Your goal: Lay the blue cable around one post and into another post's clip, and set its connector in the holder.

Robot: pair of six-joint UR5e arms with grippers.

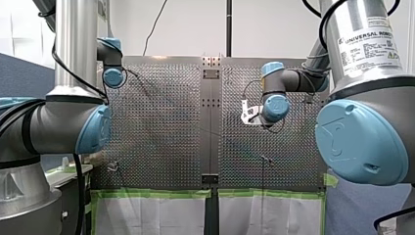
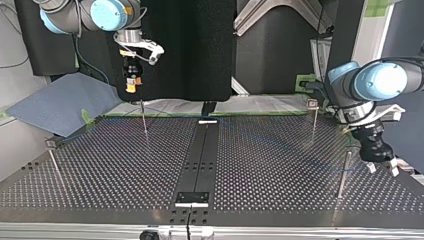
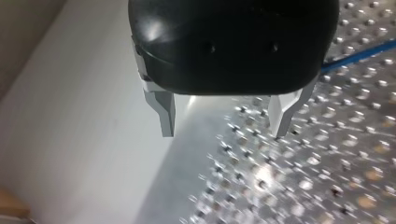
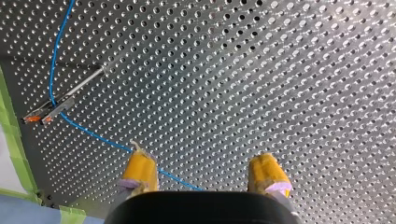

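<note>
Two grippers, both spread wide and empty: my right gripper (image 4: 203,176) with two yellow rubbery pads (image 4: 140,168), and my left gripper (image 3: 223,120), glossy black with two bare metal fingers (image 3: 164,114). One thin blue cable (image 4: 95,136) lies on the perforated metal table (image 4: 261,84), crossing the clipped head of a slim steel post (image 4: 84,83) ahead of my right gripper and off to one side, then passing under one yellow pad. The top view shows four such posts, and a green tape strip (image 4: 11,140) edges the table beyond the post.

It is a robotics lab: industrial arms (image 1: 362,132) at three and nine o'clock flank a perforated table (image 1: 161,127).
</note>
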